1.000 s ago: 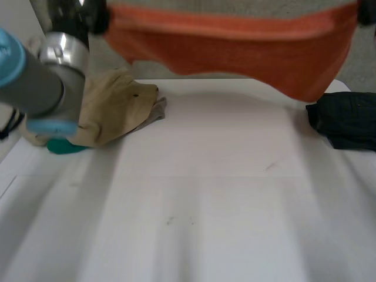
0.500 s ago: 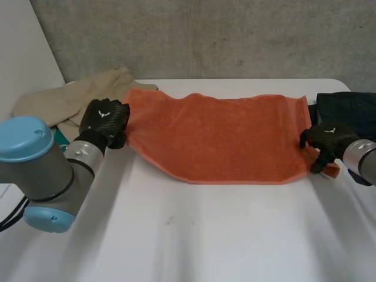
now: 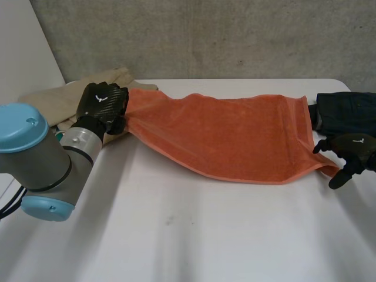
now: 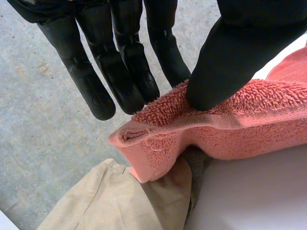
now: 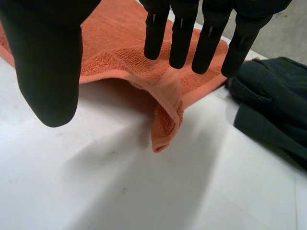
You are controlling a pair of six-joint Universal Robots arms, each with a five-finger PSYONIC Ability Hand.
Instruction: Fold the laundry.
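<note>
Towel (image 3: pixel 235 138) lay stretched across the table (image 3: pixel 194 235) in the head view, my left hand (image 3: pixel 103 103) at one corner, right hand (image 3: pixel 352 154) beside the other. Left wrist view: thumb pinched the hem against the fingers. Right wrist view: fingers straight, empty, corner flopped beneath them. Soft, light terry, I judged; best gripped at the hemmed corners.

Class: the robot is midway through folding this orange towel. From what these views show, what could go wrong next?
1. The corner of the towel by the open right hand lies curled under; folding now would likely trap that crease.
2. The left hand pinches the other corner just over the beige garment; a pull may drag it along.
3. The dark garment lies close to the right hand, which might catch it when regrasping.
</note>
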